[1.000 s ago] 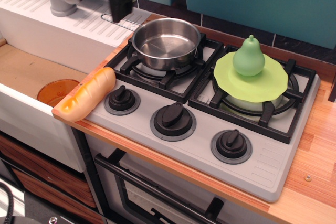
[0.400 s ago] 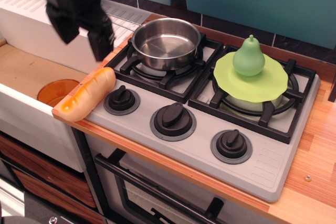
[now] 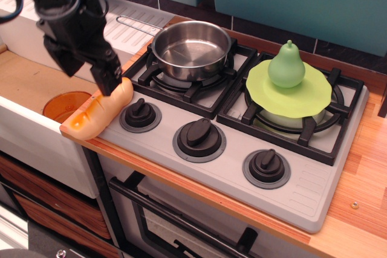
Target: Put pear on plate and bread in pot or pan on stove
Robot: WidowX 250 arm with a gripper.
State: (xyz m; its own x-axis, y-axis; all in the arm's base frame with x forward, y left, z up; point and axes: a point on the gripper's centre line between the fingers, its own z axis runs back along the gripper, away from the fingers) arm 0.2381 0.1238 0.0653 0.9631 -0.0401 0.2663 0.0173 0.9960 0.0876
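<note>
The tan toy bread (image 3: 97,114) lies at the stove's front-left corner, by the left knob. My black gripper (image 3: 88,78) hangs open right above its far end; the right finger (image 3: 109,81) reaches down to the bread's top. The light-green pear (image 3: 286,64) stands upright on the lime-green plate (image 3: 302,99), which rests on the right burner. The steel pan (image 3: 191,48) sits empty on the left burner of the grey stove (image 3: 290,194), its wire handle pointing back left.
An orange round dish (image 3: 63,106) lies in the sink basin left of the bread. A white draining board (image 3: 130,28) is behind the gripper. Three black knobs (image 3: 199,132) line the stove front. Wooden counter (image 3: 369,167) at right.
The gripper has come from the back, above the pan handle, forward, left and down, and now hangs over the bread's far end. The bread, pear, plate and pan have not moved.
</note>
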